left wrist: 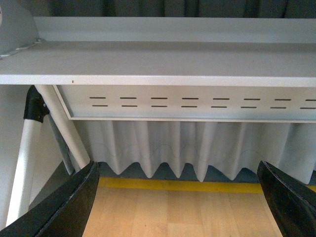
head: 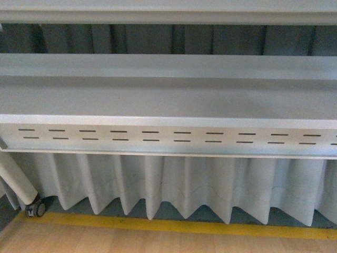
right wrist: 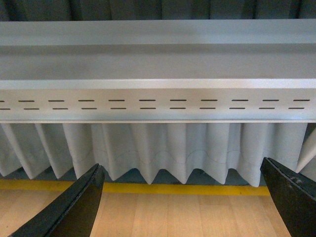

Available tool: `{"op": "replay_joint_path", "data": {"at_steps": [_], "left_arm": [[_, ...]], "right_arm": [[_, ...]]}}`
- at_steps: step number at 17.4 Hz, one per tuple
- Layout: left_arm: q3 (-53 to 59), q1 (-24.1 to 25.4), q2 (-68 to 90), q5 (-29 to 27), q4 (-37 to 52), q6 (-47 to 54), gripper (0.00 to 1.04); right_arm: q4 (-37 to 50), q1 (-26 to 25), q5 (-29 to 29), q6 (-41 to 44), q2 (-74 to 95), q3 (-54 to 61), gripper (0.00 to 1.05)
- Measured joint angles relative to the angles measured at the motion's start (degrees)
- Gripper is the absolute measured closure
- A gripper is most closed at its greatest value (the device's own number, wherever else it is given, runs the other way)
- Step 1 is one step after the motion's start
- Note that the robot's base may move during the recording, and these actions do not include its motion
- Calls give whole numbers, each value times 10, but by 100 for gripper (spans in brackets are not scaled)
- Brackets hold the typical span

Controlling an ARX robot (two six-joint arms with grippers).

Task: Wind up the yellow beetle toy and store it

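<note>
Before the grey desk (head: 158, 100), left claw (left wrist: 177, 168) and right claw (right wrist: 182, 165) gape wide and empty, the yellow beetle toy unseen; likely light, slick, best pinched across its flanks.

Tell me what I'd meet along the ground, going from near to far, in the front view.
Wood floor → yellow line → curtain.
</note>
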State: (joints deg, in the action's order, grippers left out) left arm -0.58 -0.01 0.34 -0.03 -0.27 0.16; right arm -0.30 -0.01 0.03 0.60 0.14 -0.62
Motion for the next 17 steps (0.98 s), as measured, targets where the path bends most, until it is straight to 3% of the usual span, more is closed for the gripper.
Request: {"op": "replay_joint_path", "data": {"at_steps": [17], "left_arm": [[0, 0, 0, 0, 0, 0, 7]], "right_arm": [[0, 0, 0, 0, 0, 0, 7]]}}
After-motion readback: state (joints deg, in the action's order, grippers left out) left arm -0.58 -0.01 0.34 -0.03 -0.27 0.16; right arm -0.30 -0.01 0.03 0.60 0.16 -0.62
